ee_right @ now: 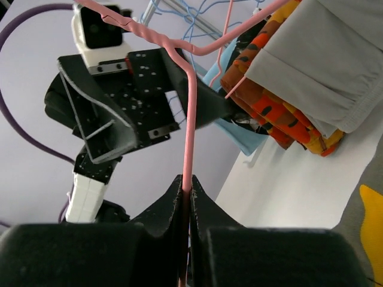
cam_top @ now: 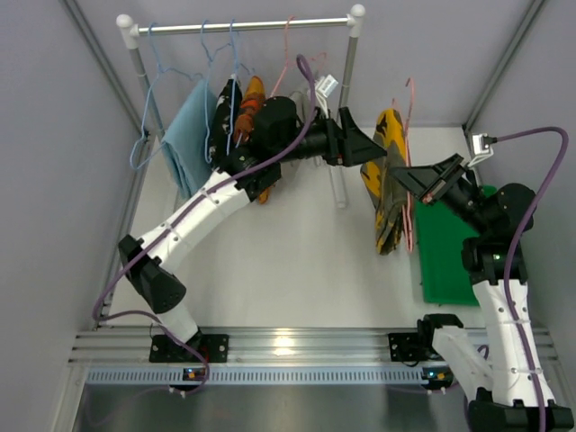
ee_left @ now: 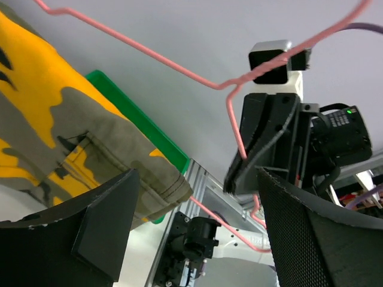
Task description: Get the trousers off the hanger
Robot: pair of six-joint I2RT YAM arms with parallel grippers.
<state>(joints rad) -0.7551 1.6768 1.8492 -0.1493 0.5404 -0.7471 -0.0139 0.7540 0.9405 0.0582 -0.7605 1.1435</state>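
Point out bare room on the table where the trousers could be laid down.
The widest bare patch is the white table centre, bordered by the left arm, the hanging trousers and the near rail. The green mat is bare beside the right arm. Crowded: under the rack, with hung garments.

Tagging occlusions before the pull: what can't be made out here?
- Top view: whether the left tool touches the trousers; the tool covers that spot.
- Left wrist: trousers cut off by the left edge.
- Right wrist: hanger below the grip of the right tool, hidden by the tool itself.
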